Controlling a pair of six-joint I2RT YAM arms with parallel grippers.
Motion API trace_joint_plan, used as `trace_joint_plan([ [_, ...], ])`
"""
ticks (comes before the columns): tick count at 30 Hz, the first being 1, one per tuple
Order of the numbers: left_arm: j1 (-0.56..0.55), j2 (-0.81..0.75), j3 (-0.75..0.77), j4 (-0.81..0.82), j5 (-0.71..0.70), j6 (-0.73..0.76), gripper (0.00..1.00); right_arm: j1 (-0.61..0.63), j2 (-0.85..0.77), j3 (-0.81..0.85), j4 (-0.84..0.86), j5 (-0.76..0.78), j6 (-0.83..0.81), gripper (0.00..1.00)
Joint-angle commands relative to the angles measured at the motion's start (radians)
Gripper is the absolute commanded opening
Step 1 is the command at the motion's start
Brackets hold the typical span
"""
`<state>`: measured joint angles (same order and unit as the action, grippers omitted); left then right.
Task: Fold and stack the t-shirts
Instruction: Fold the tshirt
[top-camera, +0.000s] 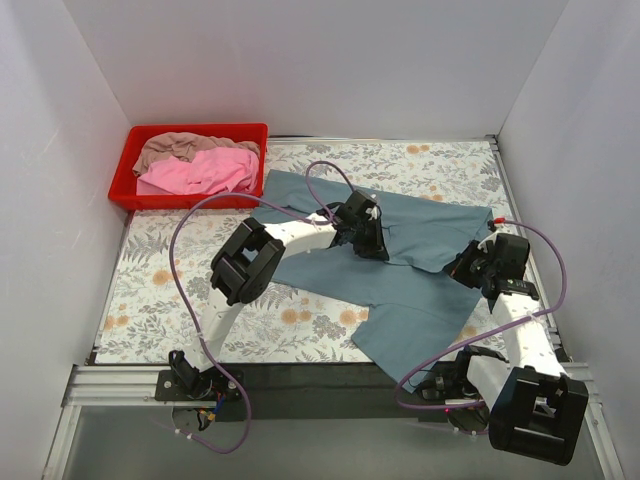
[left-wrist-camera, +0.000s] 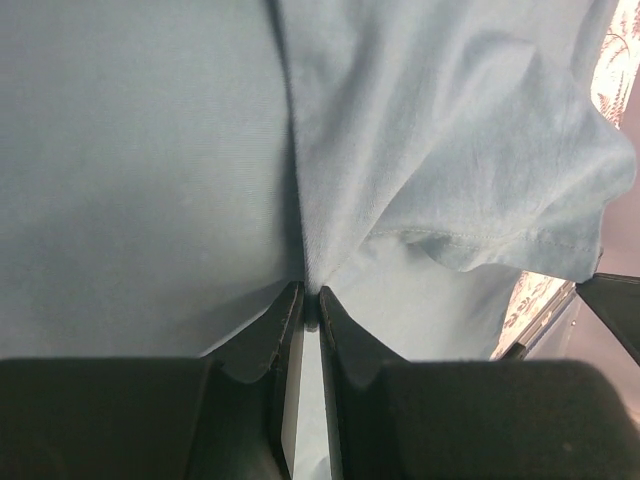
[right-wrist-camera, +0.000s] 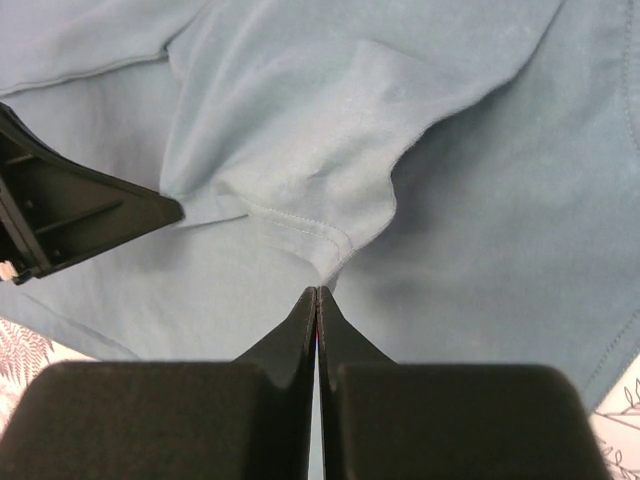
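A dusty blue-grey t-shirt (top-camera: 420, 310) lies partly folded across the middle and right of the table. My left gripper (top-camera: 366, 234) rests on its upper middle. In the left wrist view its jaws (left-wrist-camera: 310, 296) are shut on a raised ridge of the blue cloth (left-wrist-camera: 150, 150). My right gripper (top-camera: 468, 266) sits at the shirt's right side. There it is shut (right-wrist-camera: 317, 291) on a stitched hem fold of the shirt (right-wrist-camera: 480, 200). A bright pink t-shirt (top-camera: 200, 172) and a beige-tan t-shirt (top-camera: 180, 147) lie crumpled in the tray.
The red plastic tray (top-camera: 190, 131) stands at the back left corner. A floral table cover (top-camera: 170, 270) shows bare on the left half. White walls close in the left, back and right. Purple cables loop over both arms.
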<state>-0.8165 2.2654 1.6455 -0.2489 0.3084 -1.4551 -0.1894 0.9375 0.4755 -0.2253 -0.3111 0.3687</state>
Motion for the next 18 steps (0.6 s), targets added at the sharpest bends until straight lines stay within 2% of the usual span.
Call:
trace_joint_plan([
  [1,0.025,-0.084,0.036,-0.059,0.038,0.012,0.1,-0.004,-0.012,0.003,-0.039,0.035,0.003,0.01],
  [7,0.04,-0.073,0.051,-0.092,0.08,0.024,0.1,-0.004,-0.028,0.015,-0.094,0.087,-0.011,0.01],
  [18,0.039,-0.029,0.074,-0.121,0.132,0.025,0.14,-0.002,-0.058,-0.009,-0.16,0.09,-0.02,0.01],
])
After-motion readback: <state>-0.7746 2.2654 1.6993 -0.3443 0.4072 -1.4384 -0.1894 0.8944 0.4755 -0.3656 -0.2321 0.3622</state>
